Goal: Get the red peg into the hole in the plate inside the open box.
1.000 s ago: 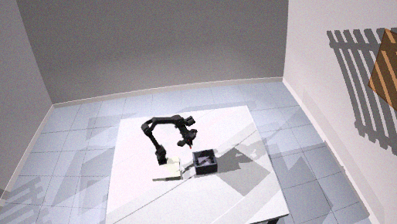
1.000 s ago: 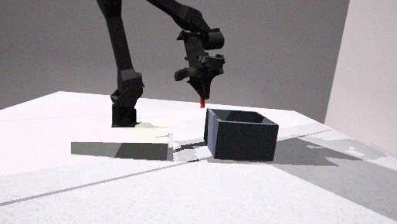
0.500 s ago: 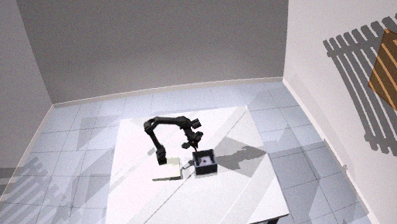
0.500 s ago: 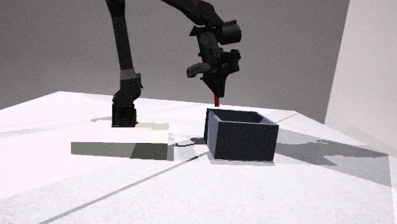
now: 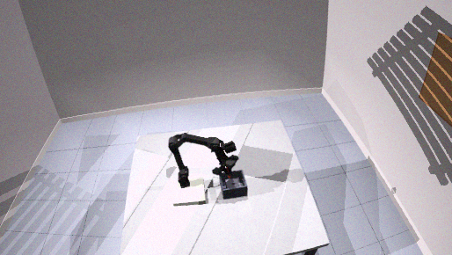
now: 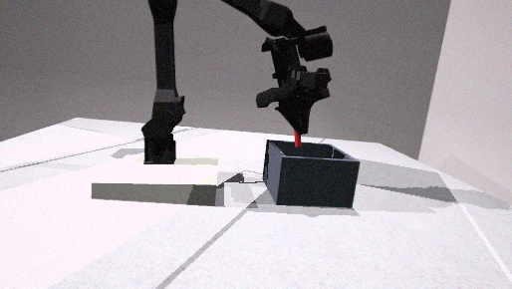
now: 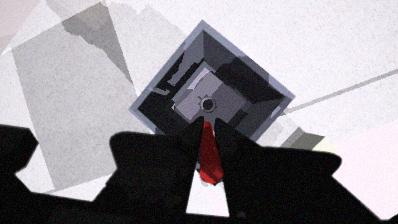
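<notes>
My black two-finger gripper (image 5: 229, 174) (image 6: 302, 133) (image 7: 208, 121) is pinching the red cylindrical peg (image 5: 229, 177) (image 6: 298, 140) (image 7: 210, 157); picking is done, inserting into the plate hole (image 7: 207, 104) remains.

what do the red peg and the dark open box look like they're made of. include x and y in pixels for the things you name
The red peg (image 6: 298, 140) (image 7: 210, 159): probably painted or solid-coloured plastic, fairly smooth, since its red is even with only soft shading; coated wood can't be ruled out.

The dark open box (image 5: 235, 192) (image 6: 319, 182) (image 7: 167, 65): likely rigid matte plastic, blue-grey, judging by its straight, crisp walls and lack of sharp glare. Painted metal is possible too.
</notes>
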Robot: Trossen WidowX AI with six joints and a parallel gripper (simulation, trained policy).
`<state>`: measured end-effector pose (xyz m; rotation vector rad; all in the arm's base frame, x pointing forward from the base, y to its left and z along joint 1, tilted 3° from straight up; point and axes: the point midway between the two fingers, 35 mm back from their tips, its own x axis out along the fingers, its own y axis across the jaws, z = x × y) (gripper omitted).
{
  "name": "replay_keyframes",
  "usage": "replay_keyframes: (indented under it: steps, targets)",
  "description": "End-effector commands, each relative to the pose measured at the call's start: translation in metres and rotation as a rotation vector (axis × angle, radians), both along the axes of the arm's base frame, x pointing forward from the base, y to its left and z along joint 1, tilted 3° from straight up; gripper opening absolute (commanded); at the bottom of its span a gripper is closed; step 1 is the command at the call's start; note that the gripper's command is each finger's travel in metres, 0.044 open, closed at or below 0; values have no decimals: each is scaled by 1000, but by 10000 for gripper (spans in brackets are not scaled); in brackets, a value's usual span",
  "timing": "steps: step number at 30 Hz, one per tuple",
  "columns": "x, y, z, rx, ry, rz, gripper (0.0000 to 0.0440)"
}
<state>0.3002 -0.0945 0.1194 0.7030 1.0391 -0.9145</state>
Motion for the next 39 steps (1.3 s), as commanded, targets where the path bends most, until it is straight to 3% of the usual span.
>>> replay_keyframes:
  steps: [1, 12, 19, 39]
  targets:
    - [5, -8, -2, 5, -4, -3, 1]
    - [15, -26, -30, 39, 27, -21, 4]
    - [16, -33, -49, 47, 81, 9, 127]
    - [54, -67, -53, 22, 105, 59, 204]
